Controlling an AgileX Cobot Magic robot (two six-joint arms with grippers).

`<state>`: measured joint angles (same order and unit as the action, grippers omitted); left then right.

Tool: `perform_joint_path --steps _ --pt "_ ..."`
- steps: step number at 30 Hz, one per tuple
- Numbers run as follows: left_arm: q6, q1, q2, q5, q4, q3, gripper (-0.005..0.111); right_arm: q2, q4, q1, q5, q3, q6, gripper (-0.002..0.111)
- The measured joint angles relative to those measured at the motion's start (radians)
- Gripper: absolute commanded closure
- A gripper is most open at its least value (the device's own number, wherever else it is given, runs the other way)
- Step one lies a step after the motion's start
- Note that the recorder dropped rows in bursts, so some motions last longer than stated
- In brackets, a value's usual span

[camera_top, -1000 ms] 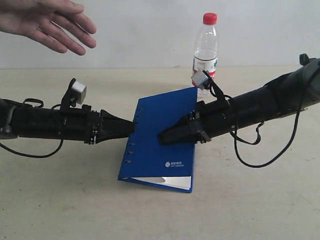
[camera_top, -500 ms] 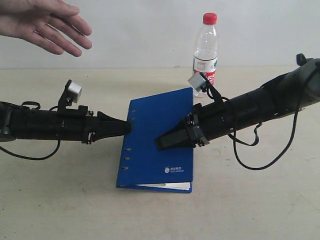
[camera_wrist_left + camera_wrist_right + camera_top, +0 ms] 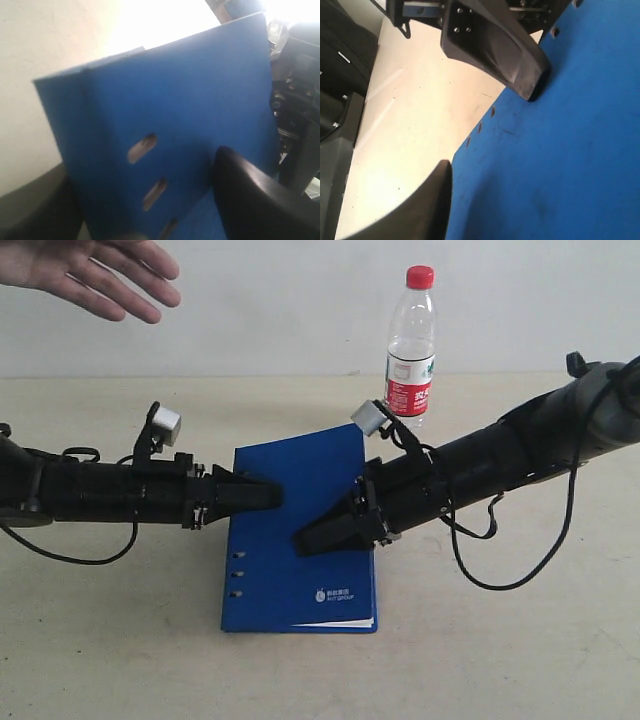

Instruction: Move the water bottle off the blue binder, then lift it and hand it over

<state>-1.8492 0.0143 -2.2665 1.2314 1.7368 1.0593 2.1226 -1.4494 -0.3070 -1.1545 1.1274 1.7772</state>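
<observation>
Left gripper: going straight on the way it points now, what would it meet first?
The binder: its spine edge sits between the open jaws of the left gripper. Beyond that, the line seems to lead toward the right gripper over the cover, though depth is unclear.

We see a deep blue binder (image 3: 305, 530) with a small white mark on its cover and white pages at one edge. Little pale holes run in a row down its spine. The water bottle (image 3: 411, 350) is clear, with a red cap and a red and white label with a bit of green. The left gripper (image 3: 265, 495) and the right gripper (image 3: 315, 537) are black. The worktop (image 3: 500, 640) is pale beige with tiny dark specks. The wall (image 3: 280, 310) is light grey.
</observation>
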Motion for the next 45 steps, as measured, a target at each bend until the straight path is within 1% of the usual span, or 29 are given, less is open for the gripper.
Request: perform_joint_path --steps 2,3,7,9,11,12,16,17,18,19,24,28,31,33,37,41,43,45 --pt "0.000 -0.007 0.000 -0.003 0.002 0.006 0.099 0.000 0.000 0.004 0.000 -0.002 -0.006 0.108" --pt "0.000 -0.008 0.000 -0.005 0.002 0.006 0.102 0.000 0.000 0.004 0.000 -0.002 -0.009 0.108" --pt "-0.003 -0.012 0.000 -0.018 0.008 0.007 0.102 0.000 0.000 0.006 0.021 -0.002 -0.010 0.108" --pt "-0.003 -0.012 0.000 -0.020 0.008 0.007 0.102 0.000 0.002 0.006 0.025 -0.004 -0.010 0.106" --pt "-0.003 -0.005 0.000 -0.020 0.008 0.007 0.102 0.000 0.002 0.006 0.025 -0.004 -0.010 0.098" --pt "-0.005 -0.003 0.000 -0.014 0.006 0.007 0.102 0.000 -0.001 0.006 0.028 -0.004 -0.010 0.091" --pt "-0.026 0.029 0.000 0.012 -0.010 0.007 0.102 0.000 -0.028 -0.005 0.027 -0.004 0.015 0.056" --pt "-0.027 0.038 0.000 0.012 -0.010 0.007 0.102 0.000 -0.030 -0.007 0.025 -0.002 0.023 0.050" --pt "-0.028 0.046 0.000 0.012 -0.010 0.007 0.102 0.000 -0.036 -0.009 0.026 -0.002 0.028 0.046" --pt "-0.028 0.054 0.000 0.012 -0.012 0.007 0.102 0.000 -0.041 -0.008 0.026 -0.002 0.036 0.044" --pt "-0.028 0.075 0.000 0.010 -0.012 0.007 0.102 0.000 -0.047 -0.011 0.080 -0.002 0.044 0.045" --pt "-0.028 0.094 0.000 -0.008 -0.007 0.007 0.102 -0.016 -0.017 -0.011 0.238 -0.002 0.037 0.045" --pt "-0.035 0.106 0.000 -0.018 -0.004 0.007 0.102 -0.038 0.071 0.005 0.364 -0.002 -0.029 0.045" --pt "-0.043 0.106 0.000 -0.016 0.000 0.007 0.102 -0.047 0.135 0.026 0.418 -0.002 -0.087 0.045" --pt "-0.050 0.106 0.000 -0.007 0.002 0.007 0.102 -0.062 0.250 0.076 0.453 -0.002 -0.185 0.045" --pt "-0.063 0.106 0.000 -0.003 0.002 0.007 0.102 -0.062 0.297 0.123 0.477 -0.002 -0.261 0.045" --pt "-0.080 0.106 0.000 -0.003 -0.003 0.007 0.102 -0.062 0.299 0.138 0.480 -0.002 -0.284 0.050" --pt "-0.087 0.106 0.000 -0.001 -0.005 0.007 0.102 -0.063 0.304 0.142 0.461 -0.002 -0.297 0.064"
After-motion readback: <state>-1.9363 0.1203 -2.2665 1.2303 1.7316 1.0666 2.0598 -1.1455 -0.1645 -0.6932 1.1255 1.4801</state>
